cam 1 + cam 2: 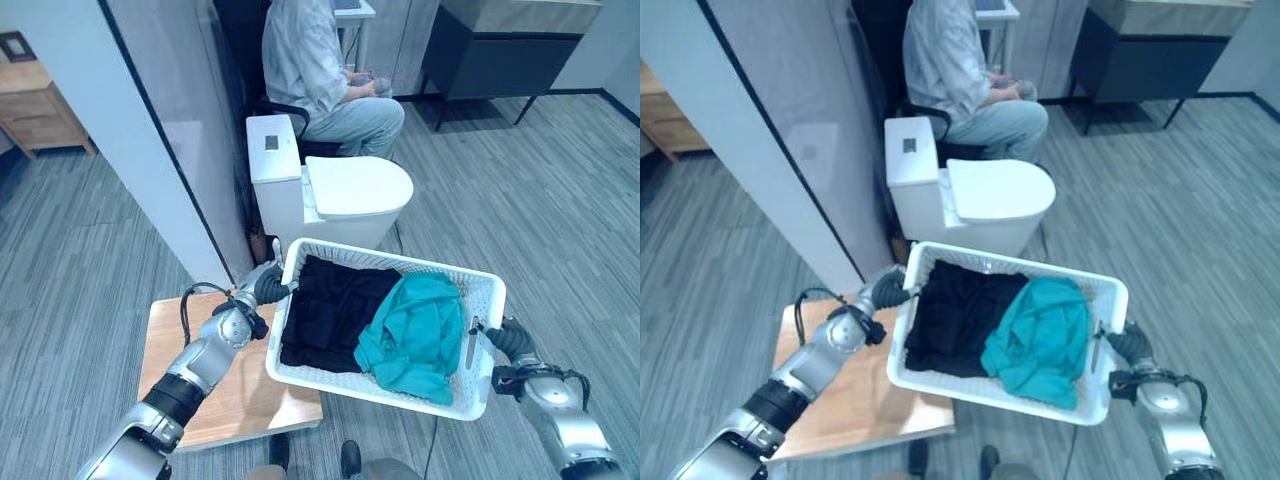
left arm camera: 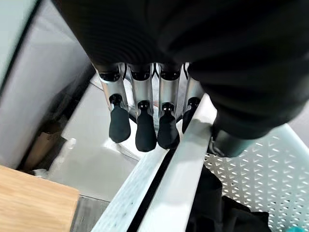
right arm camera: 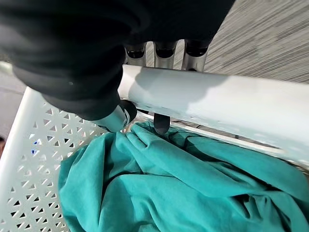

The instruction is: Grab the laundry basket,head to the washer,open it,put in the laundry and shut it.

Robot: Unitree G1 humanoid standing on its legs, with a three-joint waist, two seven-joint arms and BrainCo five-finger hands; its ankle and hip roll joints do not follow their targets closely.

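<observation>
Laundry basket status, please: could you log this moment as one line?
stage: carrying | laundry basket: lifted, holds black and teal laundry | left hand: shut on one end rim | right hand: shut on opposite rim

A white toilet point(image 1: 330, 190) with its lid shut stands against a grey partition wall point(image 1: 150, 120). Just behind it a person point(image 1: 320, 75) in a light shirt and jeans sits on a dark chair. A low wooden table point(image 1: 235, 395) stands near the partition's foot, a dark cabinet point(image 1: 500, 50) far back, and a wooden cabinet point(image 1: 35, 105) beyond the partition.
</observation>
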